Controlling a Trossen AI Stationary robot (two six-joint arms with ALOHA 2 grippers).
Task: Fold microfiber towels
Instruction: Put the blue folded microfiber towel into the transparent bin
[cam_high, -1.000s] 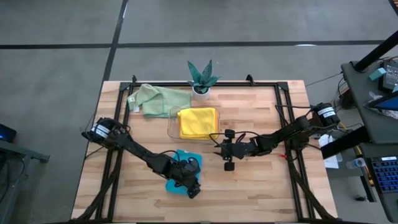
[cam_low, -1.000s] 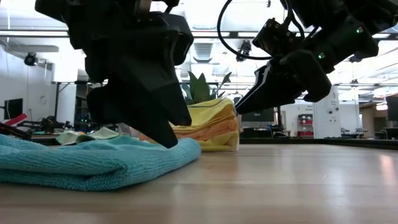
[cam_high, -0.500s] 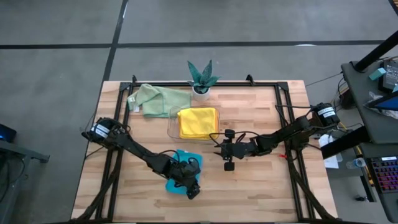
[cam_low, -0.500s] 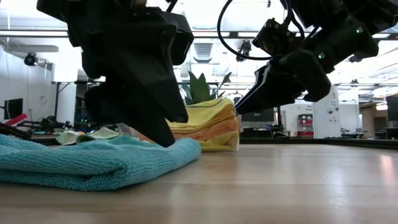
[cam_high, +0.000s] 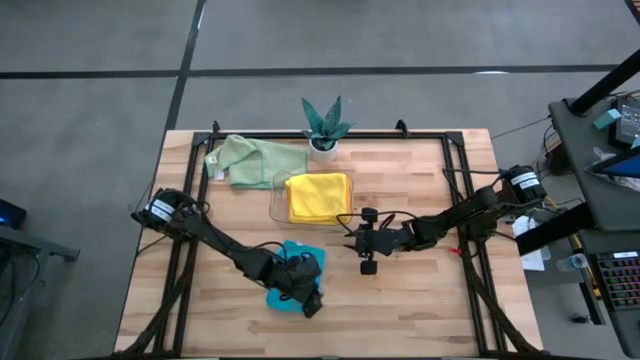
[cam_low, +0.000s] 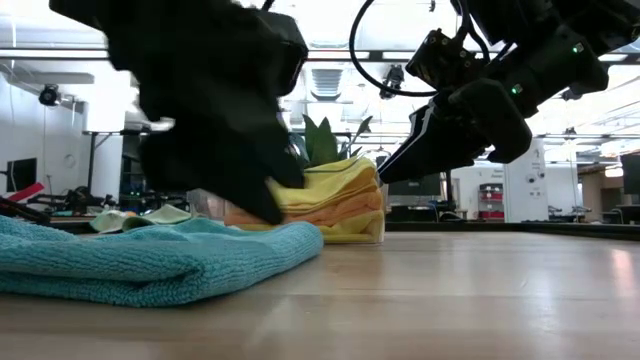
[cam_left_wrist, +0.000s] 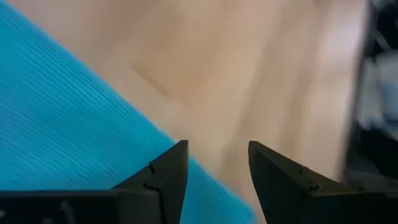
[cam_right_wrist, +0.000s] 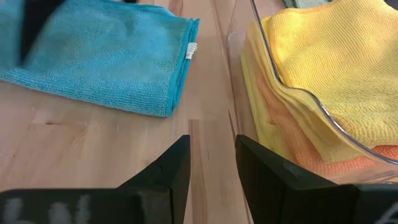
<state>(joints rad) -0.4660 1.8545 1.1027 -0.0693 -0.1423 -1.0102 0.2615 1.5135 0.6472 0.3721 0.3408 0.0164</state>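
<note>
Left gripper (cam_left_wrist: 214, 168): fingers parted, empty, over the folded teal towel (cam_high: 290, 275). Right gripper (cam_right_wrist: 211, 158): fingers narrowly parted, empty, above the tabletop (cam_high: 420, 300).

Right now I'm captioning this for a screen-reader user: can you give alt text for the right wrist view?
A folded teal-blue towel lies on the wooden table beside a clear plastic tray holding stacked yellow towels and an orange towel. The right gripper, open and empty, hangs above the bare wood between them.
</note>
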